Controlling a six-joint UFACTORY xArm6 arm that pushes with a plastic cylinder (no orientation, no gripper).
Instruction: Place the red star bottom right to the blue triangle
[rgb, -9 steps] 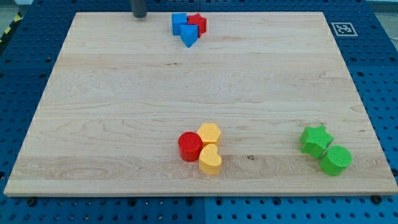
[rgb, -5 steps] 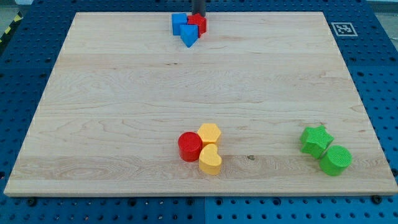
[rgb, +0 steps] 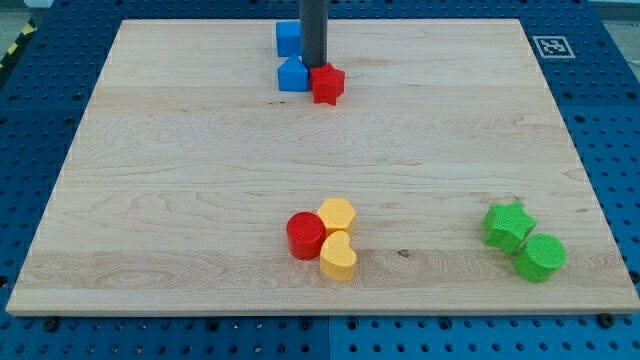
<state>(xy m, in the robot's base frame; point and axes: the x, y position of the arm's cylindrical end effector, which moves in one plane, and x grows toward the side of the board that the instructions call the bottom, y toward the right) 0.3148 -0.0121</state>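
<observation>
My tip (rgb: 314, 66) – a bare rod, gripping nothing – touches the red star (rgb: 327, 84); pushing on risks dragging the blue triangle (rgb: 293, 75) along.

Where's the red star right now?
The red star sits near the view's top centre, touching the blue triangle's right side, with my tip just beside it.

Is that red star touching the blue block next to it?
Touching. In the camera view the red star sits flush against the right side of the blue triangle, no board showing between them. My tip stands just beside both.
</observation>
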